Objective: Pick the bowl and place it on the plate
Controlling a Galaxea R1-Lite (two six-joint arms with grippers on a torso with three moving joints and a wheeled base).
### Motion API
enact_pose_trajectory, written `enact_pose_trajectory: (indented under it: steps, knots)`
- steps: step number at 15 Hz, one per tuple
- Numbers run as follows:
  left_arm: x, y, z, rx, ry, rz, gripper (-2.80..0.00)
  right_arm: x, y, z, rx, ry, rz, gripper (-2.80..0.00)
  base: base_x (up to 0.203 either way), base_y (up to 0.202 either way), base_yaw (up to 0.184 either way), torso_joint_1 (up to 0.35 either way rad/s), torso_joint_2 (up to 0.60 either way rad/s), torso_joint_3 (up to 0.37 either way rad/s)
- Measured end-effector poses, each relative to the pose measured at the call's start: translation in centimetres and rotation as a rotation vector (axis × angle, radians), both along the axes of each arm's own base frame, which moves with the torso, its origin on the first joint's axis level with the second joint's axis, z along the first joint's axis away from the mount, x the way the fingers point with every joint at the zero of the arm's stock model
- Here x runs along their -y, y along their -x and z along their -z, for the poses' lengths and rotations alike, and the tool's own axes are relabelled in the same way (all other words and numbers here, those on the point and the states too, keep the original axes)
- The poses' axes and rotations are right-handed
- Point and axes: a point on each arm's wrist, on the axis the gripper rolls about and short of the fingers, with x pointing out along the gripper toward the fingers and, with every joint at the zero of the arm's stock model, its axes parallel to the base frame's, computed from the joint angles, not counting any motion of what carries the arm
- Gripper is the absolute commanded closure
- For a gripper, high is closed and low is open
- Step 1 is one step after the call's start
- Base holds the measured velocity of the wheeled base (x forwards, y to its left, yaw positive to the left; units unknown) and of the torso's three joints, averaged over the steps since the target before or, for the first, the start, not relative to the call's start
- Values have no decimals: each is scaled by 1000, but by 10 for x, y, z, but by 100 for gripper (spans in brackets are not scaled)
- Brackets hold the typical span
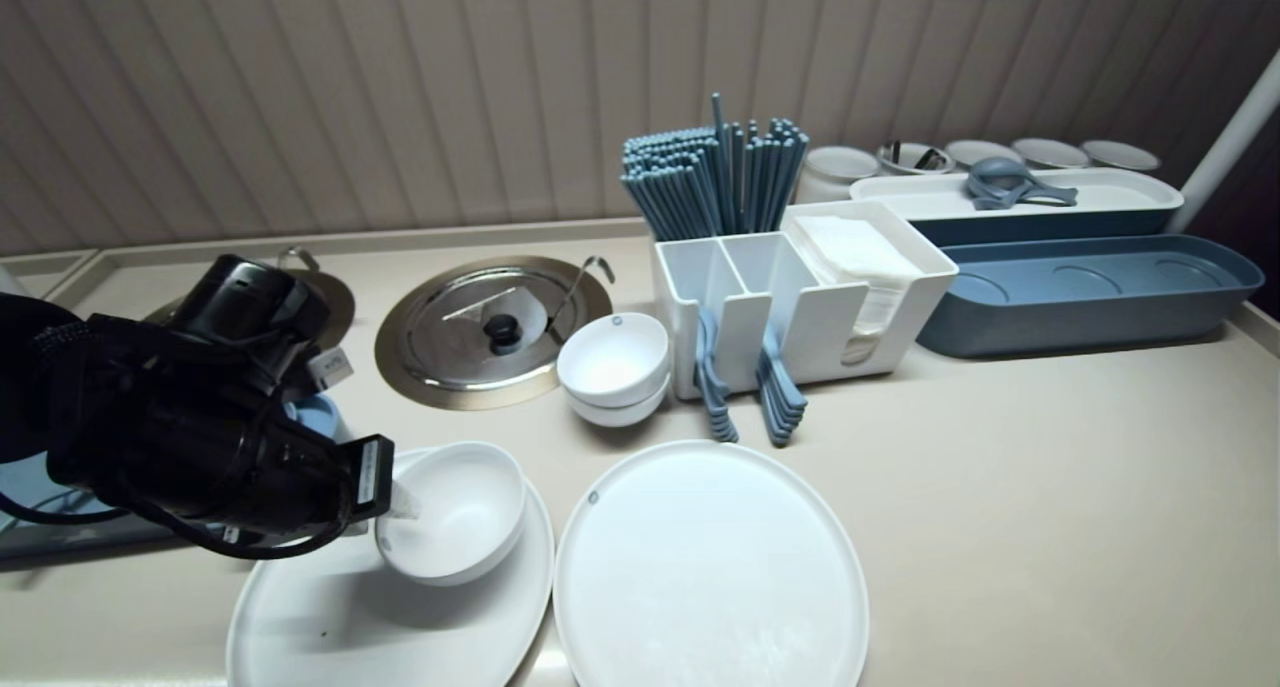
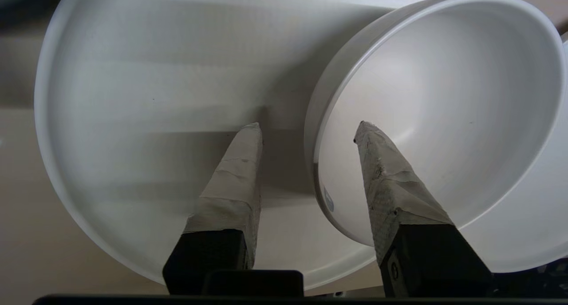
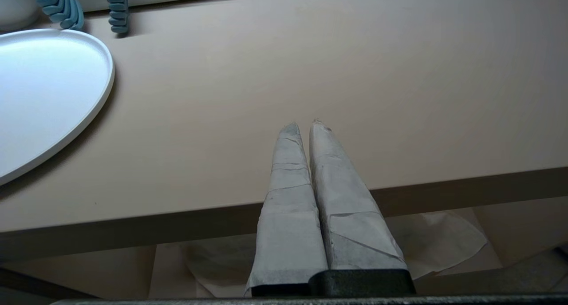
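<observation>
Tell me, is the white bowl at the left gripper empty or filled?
Empty. The bowl shows a bare white inside; only one finger of the left gripper reaches over its rim.

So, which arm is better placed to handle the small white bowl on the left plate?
Left. The left hand is open astride the rim of the small white round bowl on the white oval plate. The right hand is shut at the edge of the beige counter, far from it.
</observation>
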Motion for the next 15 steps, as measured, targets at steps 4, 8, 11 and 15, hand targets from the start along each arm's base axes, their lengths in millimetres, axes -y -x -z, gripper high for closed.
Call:
enact_pose_trajectory:
  steps: [4,8,11,15]
  knots:
    - [2,-6,-25,92,27,-2,-280,0,0,0,0,0,0,0,0,0,0,0,0,0]
    - [6,-9,-75,230,73,11,-280,0,0,0,0,0,0,0,0,0,0,0,0,0]
    - [10,-8,-92,252,80,23,0,0,0,0,0,1,0,0,0,0,0,0,0,0]
    - [18,-9,-101,285,92,50,0,0,0,0,0,2,0,0,0,0,0,0,0,0]
